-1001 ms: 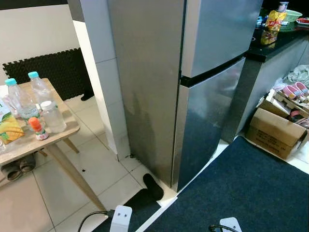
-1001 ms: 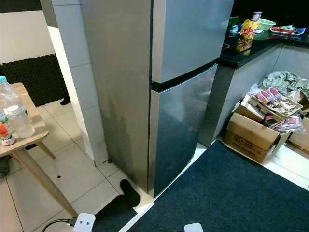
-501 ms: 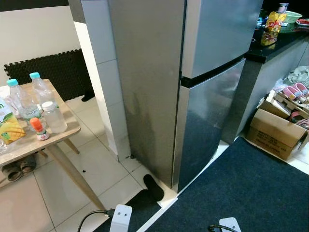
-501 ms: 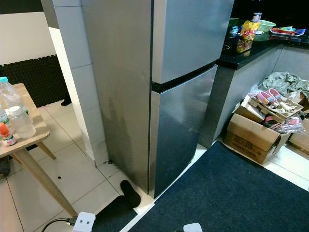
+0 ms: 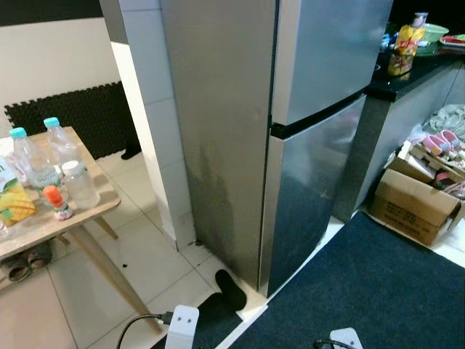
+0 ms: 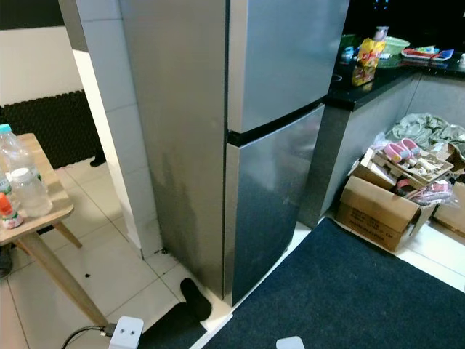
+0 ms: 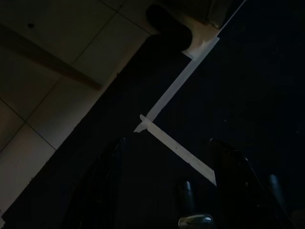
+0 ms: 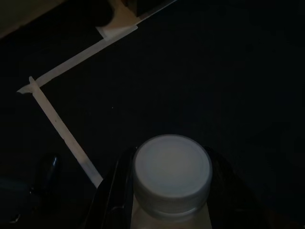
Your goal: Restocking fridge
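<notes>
A tall silver fridge (image 5: 312,145) stands before me with both doors shut. At the left, a small wooden table (image 5: 94,207) carries two water bottles with blue caps (image 5: 29,156), a white-lidded jar (image 5: 78,185), a little orange-capped bottle (image 5: 57,203) and a juice carton (image 5: 11,200). My right gripper (image 8: 171,157) hangs low over the dark mat, shut on a bottle with a white cap (image 8: 172,167). My left gripper (image 7: 166,143) hangs open above the mat's taped edge, holding nothing.
A dark blue mat (image 5: 378,291) covers the floor in front of the fridge. A black slipper (image 5: 231,289) lies at its corner. A cardboard box (image 5: 414,207) of shoes sits at the right under a black counter (image 5: 407,73) with a yellow bag (image 5: 401,51).
The head view has shifted slightly, so the whole scene sits a little differently. The fridge, table and bottles themselves have not moved.
</notes>
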Available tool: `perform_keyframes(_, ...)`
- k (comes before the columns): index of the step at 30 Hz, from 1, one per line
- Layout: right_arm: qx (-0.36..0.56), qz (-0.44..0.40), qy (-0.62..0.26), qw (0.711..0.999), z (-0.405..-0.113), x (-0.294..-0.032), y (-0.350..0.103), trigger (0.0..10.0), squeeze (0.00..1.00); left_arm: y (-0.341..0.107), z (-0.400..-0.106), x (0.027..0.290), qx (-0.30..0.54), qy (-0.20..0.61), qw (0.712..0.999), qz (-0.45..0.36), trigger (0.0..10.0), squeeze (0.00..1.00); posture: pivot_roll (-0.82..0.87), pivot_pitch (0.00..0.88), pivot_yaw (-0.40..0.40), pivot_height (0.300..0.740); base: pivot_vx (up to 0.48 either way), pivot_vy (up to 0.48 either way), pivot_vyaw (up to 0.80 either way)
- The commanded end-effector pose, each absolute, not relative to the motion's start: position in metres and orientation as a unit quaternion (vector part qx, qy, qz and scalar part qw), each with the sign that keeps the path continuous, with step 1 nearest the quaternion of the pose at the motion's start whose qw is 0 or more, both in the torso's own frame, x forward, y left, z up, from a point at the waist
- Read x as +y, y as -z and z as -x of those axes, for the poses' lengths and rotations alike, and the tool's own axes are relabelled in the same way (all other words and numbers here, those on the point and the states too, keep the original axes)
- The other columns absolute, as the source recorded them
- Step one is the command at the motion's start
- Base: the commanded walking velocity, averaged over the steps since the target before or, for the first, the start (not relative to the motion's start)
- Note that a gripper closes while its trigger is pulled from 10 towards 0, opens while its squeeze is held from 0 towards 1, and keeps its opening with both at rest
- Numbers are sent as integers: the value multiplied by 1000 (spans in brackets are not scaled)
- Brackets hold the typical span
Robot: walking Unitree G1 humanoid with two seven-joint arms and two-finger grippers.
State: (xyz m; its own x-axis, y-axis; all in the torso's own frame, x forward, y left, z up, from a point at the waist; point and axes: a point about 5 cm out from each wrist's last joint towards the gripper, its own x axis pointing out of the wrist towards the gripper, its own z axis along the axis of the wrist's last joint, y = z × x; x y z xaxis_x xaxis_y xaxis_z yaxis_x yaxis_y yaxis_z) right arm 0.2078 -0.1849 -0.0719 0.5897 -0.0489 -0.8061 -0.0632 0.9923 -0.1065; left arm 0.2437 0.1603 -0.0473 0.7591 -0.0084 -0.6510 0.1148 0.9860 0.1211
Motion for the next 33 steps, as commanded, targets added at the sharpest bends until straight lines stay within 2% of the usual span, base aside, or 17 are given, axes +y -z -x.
perform_keyframes(1, 447, 59, -1, 893, -209, -185, 71, 10000, 0, 47, -243, 165, 346, 33, 934, -85, 10000, 0, -39, 46, 28, 740, 401, 0, 0)
perform_keyframes(33, 449, 54, 8, 892, -205, -187, 73, 10000, 0, 47, -244, 163, 345, 44, 933, -89, 10000, 0, -46, 61, 41, 740, 382, 0, 0)
